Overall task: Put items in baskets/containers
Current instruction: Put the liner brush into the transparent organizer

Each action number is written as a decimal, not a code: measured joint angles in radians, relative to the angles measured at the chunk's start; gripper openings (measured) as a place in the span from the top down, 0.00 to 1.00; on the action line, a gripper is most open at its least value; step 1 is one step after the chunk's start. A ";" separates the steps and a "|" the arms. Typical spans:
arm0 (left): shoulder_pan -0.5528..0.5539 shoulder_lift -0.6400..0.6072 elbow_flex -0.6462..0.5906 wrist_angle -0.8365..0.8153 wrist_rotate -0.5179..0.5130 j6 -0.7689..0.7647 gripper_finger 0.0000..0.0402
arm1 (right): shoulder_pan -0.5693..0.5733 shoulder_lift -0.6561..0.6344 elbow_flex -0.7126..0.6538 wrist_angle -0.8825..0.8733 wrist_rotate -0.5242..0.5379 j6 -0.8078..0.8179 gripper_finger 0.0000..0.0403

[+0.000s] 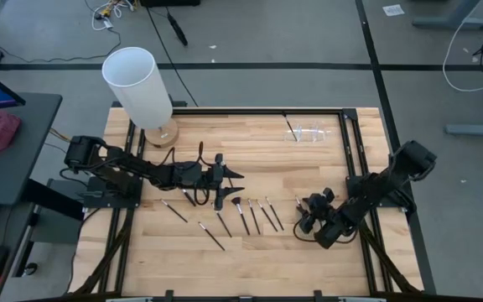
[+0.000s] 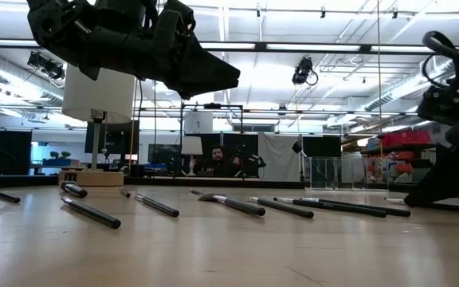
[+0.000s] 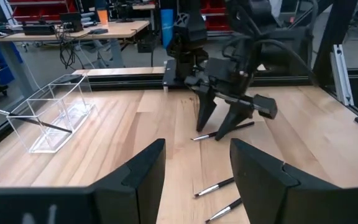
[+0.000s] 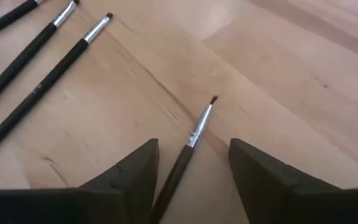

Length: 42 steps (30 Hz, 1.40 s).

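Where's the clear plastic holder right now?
In the high view, the clear plastic holder sits at the far edge of the wooden table, right of centre, well beyond the row of thin black makeup brushes.

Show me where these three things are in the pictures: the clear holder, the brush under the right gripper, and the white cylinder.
clear holder [image 3: 55, 118]: left wrist view, on its see-through side wall.
brush [image 4: 199, 127]: right wrist view, on the silver ferrule below the bristle tip.
white cylinder [image 1: 139, 84]: high view, on its white side wall.
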 joint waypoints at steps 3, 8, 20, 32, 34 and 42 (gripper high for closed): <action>0.002 0.000 0.000 0.000 -0.001 0.000 0.54 | 0.024 0.066 0.001 0.024 0.058 0.042 0.53; 0.006 0.000 0.000 0.000 -0.003 0.000 0.54 | 0.088 0.138 -0.002 0.031 0.140 0.138 0.61; 0.007 0.000 0.000 0.000 -0.003 -0.001 0.54 | 0.175 0.347 -0.004 0.129 0.375 0.283 0.80; 0.007 0.000 0.000 0.000 0.004 -0.002 0.54 | 0.201 0.394 -0.003 0.202 0.479 0.326 0.98; 0.007 0.000 0.000 0.000 0.012 -0.001 0.54 | 0.201 0.372 -0.003 0.190 0.456 0.329 0.98; 0.007 0.000 -0.001 0.001 0.024 -0.002 0.54 | 0.195 0.086 -0.002 -0.049 0.139 0.424 0.98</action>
